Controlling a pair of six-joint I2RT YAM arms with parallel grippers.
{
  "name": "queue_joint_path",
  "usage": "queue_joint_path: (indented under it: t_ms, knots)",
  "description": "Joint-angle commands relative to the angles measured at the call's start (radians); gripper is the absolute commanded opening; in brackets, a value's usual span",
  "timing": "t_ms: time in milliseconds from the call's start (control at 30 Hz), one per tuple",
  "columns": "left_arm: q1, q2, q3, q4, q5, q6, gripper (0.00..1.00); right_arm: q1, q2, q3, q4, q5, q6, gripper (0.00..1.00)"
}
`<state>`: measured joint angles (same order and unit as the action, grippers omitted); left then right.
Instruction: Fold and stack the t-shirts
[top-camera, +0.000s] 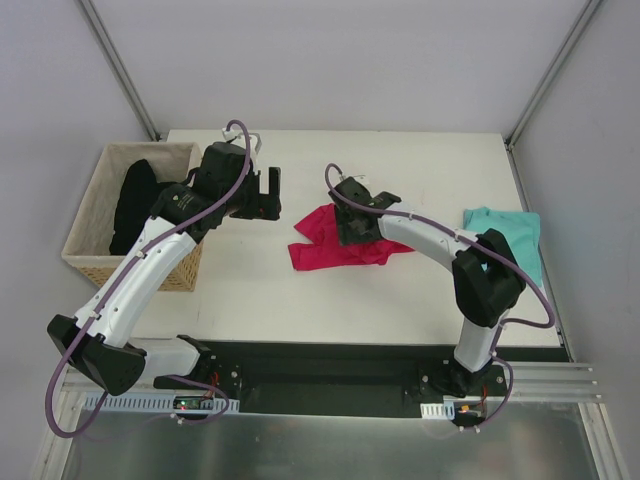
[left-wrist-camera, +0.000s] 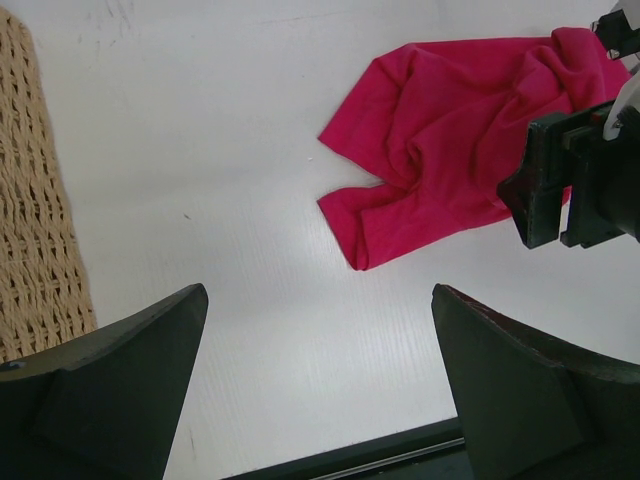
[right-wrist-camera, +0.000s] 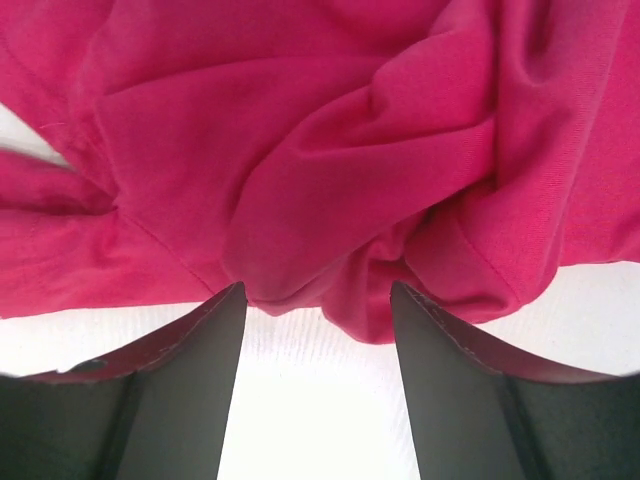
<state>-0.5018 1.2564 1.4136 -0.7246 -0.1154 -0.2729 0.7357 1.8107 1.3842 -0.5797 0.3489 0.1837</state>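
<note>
here the right pincer (right-wrist-camera: 318, 292) straddles a puckered fold of soft pink t-shirt (right-wrist-camera: 300, 150) (grip unclear); left pincer (left-wrist-camera: 318, 295) gapes.

no legible text, labels or numbers

Pink t-shirt (top-camera: 320, 245): soft cloth, matt, crumpled. Teal t-shirt (top-camera: 510, 235): soft matt cloth. Basket (top-camera: 90, 215): woven, rough, bumpy. Tabletop (top-camera: 300, 300): smooth, faint fine lines. Left tool (top-camera: 268, 192), right tool (top-camera: 352, 228): dark, matt, hard plastic look.

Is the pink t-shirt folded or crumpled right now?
Crumpled: the pink t-shirt lies bunched in loose wrinkles on the table, with no neat fold.
</note>
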Motion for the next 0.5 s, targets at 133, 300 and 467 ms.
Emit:
queue_joint_path:
  t_ms: [133,300,467]
  knots:
    - [0.014,-0.002,0.004,-0.002,-0.027,0.009,0.95,0.017,-0.005,0.073,-0.011,-0.005,0.019,0.61]
    - [0.014,-0.012,-0.004,-0.001,-0.029,0.009,0.95,0.018,-0.014,0.046,-0.005,-0.011,0.033,0.56]
    - [0.014,-0.038,-0.03,-0.001,-0.033,-0.006,0.95,0.021,-0.019,0.004,0.015,-0.033,0.051,0.56]
